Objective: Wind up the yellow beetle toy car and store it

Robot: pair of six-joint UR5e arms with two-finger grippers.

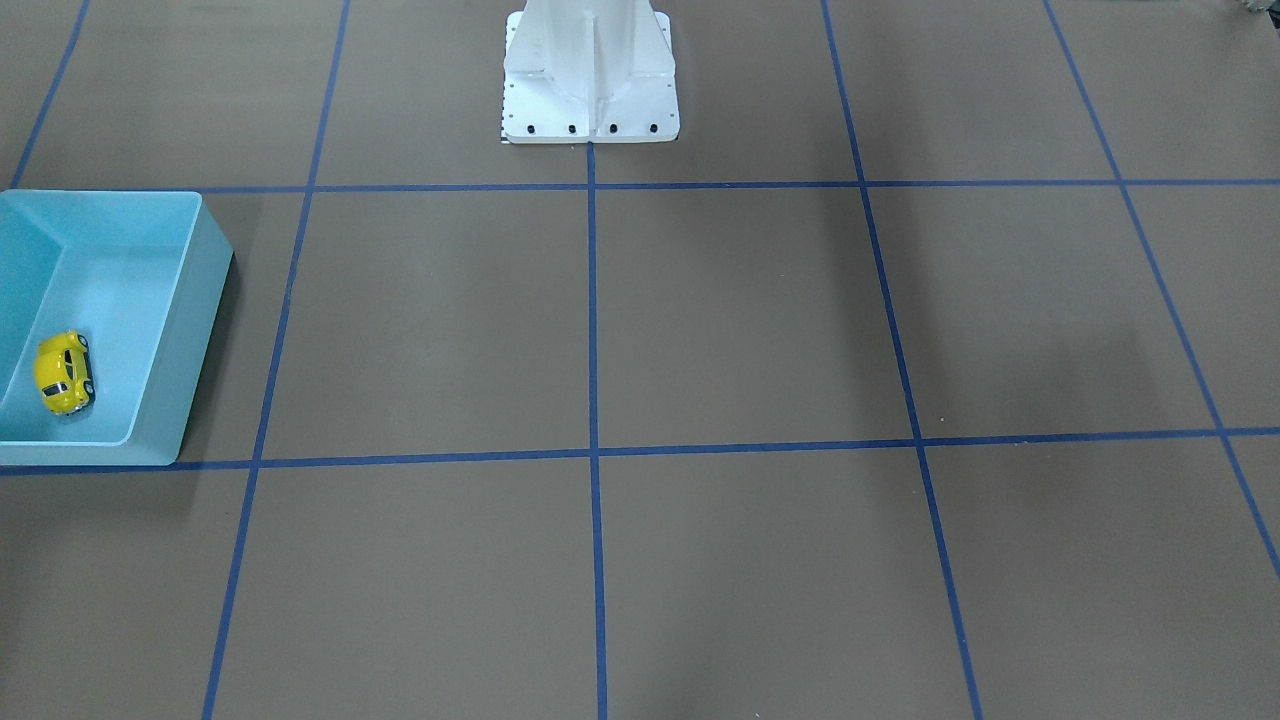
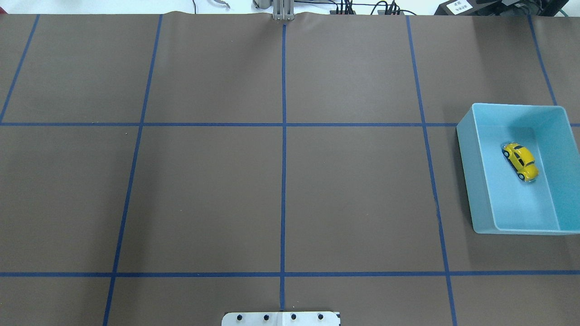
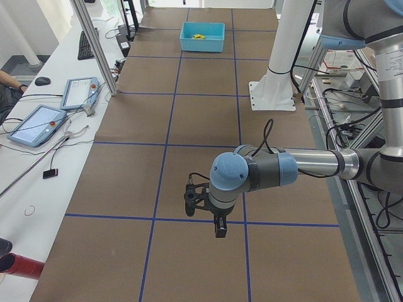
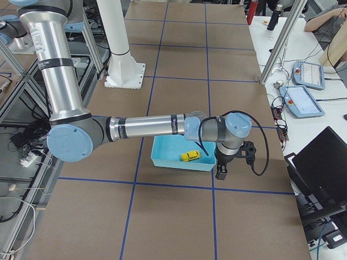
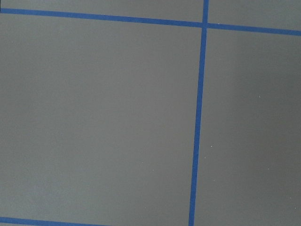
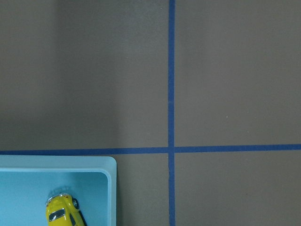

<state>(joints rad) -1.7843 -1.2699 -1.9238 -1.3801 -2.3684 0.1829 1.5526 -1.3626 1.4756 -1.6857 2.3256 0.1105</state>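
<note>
The yellow beetle toy car (image 1: 64, 373) lies inside a light blue bin (image 1: 205, 300) at the table's right end; it also shows in the overhead view (image 2: 521, 161) and the right wrist view (image 6: 63, 214). My right gripper (image 4: 220, 173) hangs above the table just beyond the bin (image 4: 173, 163), apart from the car (image 4: 191, 156); I cannot tell whether it is open or shut. My left gripper (image 3: 218, 229) hangs over the bare table far from the bin (image 3: 201, 43); I cannot tell its state either. Neither gripper shows in the overhead, front or wrist views.
Brown table cover with a blue tape grid (image 2: 283, 181). The white robot base (image 1: 590, 75) stands at the table's middle edge. Side benches hold tablets (image 3: 38, 124) and cables beyond aluminium posts (image 3: 94, 44).
</note>
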